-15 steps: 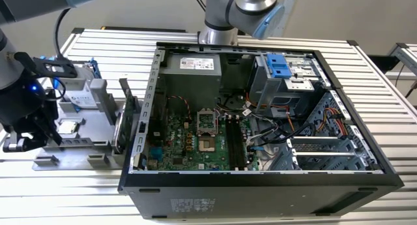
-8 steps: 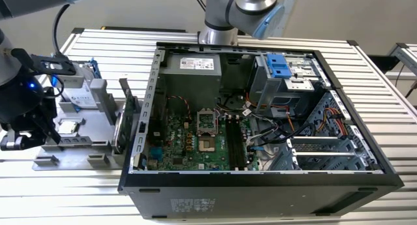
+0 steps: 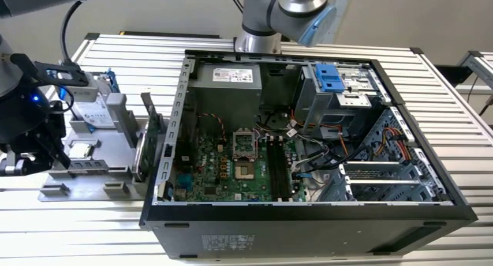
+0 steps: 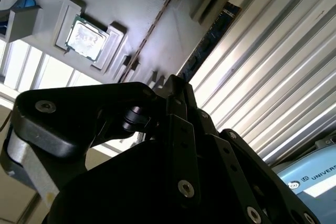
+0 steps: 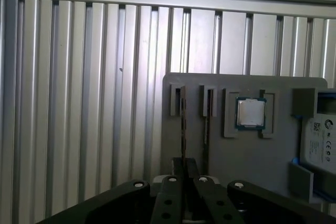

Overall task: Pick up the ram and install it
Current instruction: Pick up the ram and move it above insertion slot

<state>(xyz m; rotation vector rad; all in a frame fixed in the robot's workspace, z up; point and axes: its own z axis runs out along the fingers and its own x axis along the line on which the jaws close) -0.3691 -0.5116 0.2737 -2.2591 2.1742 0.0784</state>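
Gripper (image 5: 184, 167) low over grey parts tray (image 5: 262, 179), fingers pinched on ram (image 5: 183, 124) from both sides. Ram held on edge, far end lifted clear of tray slot. Second stick (image 5: 206, 129) just beside it in neighbouring slot. CPU (image 5: 250, 114) and hard drive (image 5: 321, 148) further along same tray. Exterior view: tray beside open PC case (image 3: 308, 220), on its left in that view, both on slatted aluminium table (image 3: 447, 104). Motherboard (image 3: 223, 168) well apart from gripper.
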